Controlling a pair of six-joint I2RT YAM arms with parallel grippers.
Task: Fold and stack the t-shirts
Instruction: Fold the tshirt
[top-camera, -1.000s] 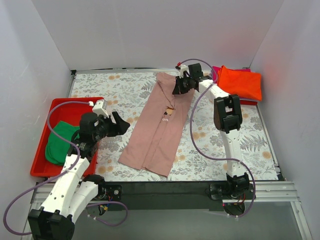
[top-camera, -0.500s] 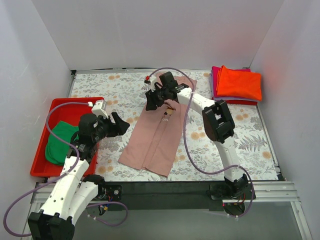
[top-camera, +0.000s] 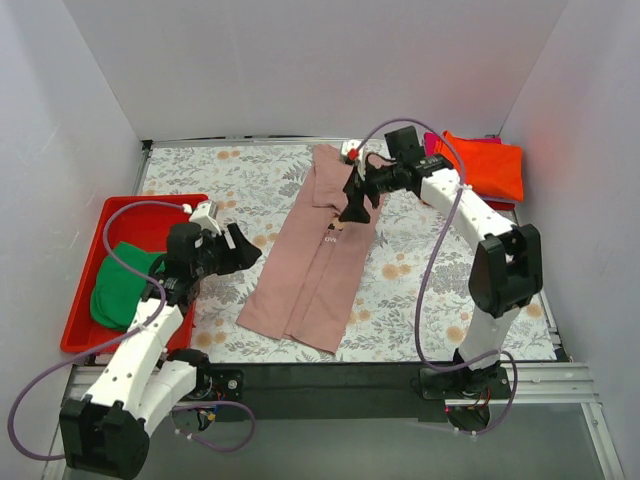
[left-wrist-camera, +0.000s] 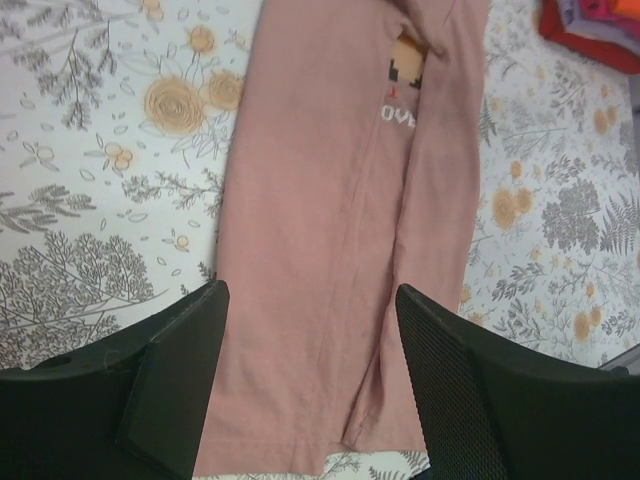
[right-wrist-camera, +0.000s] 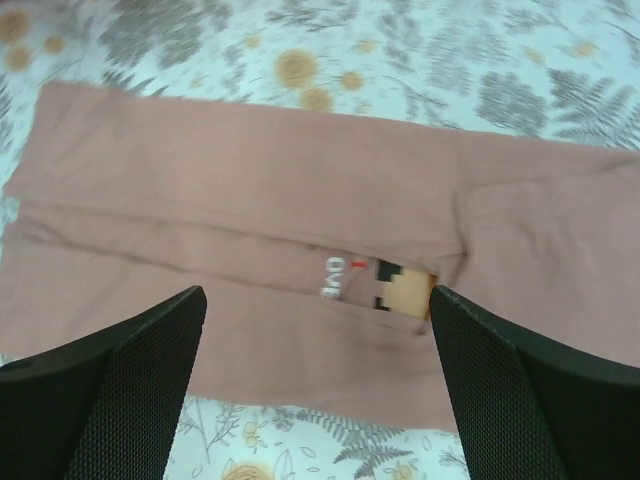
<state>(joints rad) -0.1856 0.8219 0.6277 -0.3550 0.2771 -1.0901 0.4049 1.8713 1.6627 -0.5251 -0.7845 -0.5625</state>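
Observation:
The dusty-pink t-shirt (top-camera: 318, 262) lies flat in a long narrow strip down the middle of the table, both sides folded in. Its pixel print (right-wrist-camera: 400, 288) and white text show in a gap between the folds. My right gripper (top-camera: 352, 210) hovers open over the shirt's chest, holding nothing. To the left of the shirt's lower half, my left gripper (top-camera: 245, 252) stands open and empty; its wrist view looks down on the pink t-shirt (left-wrist-camera: 330, 250) and its hem. A green t-shirt (top-camera: 120, 285) sits in the tray. Folded orange (top-camera: 485, 165) and magenta (top-camera: 432, 146) t-shirts are stacked at the back right.
A red plastic tray (top-camera: 150, 212) stands at the left edge of the floral tablecloth (top-camera: 430, 280). White walls close in the left, back and right sides. The arm bases and a black rail (top-camera: 330, 378) run along the near edge.
My right gripper, shut on the shirt's upper right part, swung left across it, came back and opened. That part now lies folded inward. The left arm barely moved.

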